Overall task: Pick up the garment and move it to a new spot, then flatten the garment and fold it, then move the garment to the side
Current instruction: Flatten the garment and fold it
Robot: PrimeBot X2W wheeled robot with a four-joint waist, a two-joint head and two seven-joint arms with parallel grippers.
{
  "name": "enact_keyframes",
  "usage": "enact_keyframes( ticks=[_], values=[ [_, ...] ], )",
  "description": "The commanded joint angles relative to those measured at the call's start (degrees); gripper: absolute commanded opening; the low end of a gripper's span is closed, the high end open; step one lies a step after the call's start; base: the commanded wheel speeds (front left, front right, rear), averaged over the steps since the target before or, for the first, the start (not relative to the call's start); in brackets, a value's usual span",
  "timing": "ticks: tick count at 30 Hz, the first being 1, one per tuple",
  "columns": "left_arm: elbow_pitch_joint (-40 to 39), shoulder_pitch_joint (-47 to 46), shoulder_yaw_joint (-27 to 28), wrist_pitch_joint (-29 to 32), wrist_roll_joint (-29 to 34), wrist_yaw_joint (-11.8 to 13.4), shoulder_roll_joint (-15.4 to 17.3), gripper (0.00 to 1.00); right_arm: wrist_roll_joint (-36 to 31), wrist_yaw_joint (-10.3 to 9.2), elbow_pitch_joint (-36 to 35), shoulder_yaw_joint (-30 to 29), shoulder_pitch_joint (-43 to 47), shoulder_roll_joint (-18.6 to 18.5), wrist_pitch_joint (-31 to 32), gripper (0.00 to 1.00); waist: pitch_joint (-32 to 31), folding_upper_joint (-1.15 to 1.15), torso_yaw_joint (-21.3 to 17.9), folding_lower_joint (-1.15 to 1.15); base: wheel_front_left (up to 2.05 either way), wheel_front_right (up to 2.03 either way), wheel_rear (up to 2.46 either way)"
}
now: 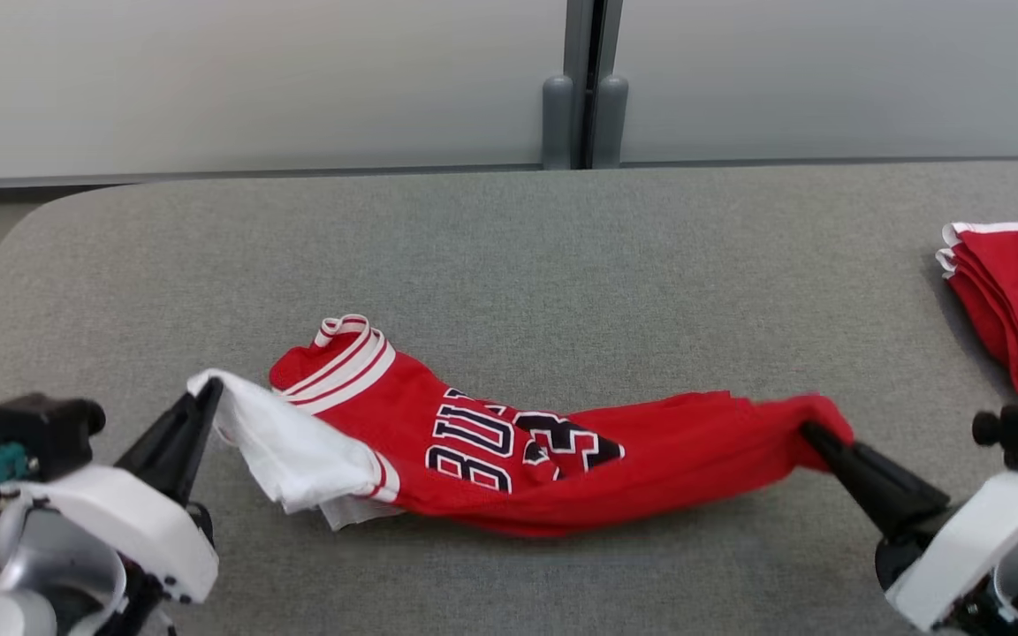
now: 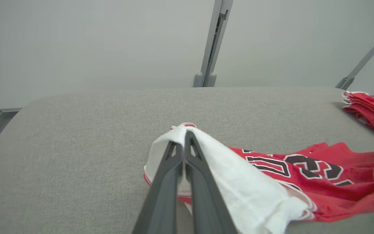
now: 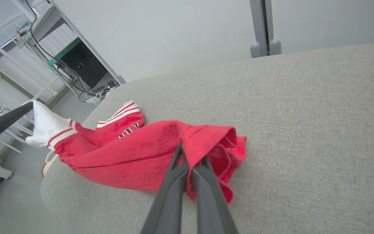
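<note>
I'm seeing the left gripper (image 1: 208,390) clamping tight on the white end of the jersey (image 1: 668,459), the right gripper (image 1: 814,435) clamping its red end, and the right wrist view adding a cabled rack (image 3: 80,65).

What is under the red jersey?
The grey fabric tabletop shows on every side of the jersey, so it lies on that; anything beneath its bunched middle is covered.

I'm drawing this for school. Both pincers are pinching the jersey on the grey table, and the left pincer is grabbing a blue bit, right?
Not quite. The left pincer is grabbing a white bit of the jersey, not a blue one; the left wrist view shows it. Both pincers do pinch it on the grey table.
</note>
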Motion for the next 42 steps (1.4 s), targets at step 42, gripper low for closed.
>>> enact_keyframes(
  ticks=[42],
  values=[
    [61.1, -99.2, -15.7, -14.3, 1.1, -10.6, -1.1, 0.0, 15.9, 0.01, 39.2, 31.1, -92.6, -5.6, -26.7, 0.0, 26.7, 0.0, -1.3, 0.0, 0.0, 0.0, 0.0]
  ],
)
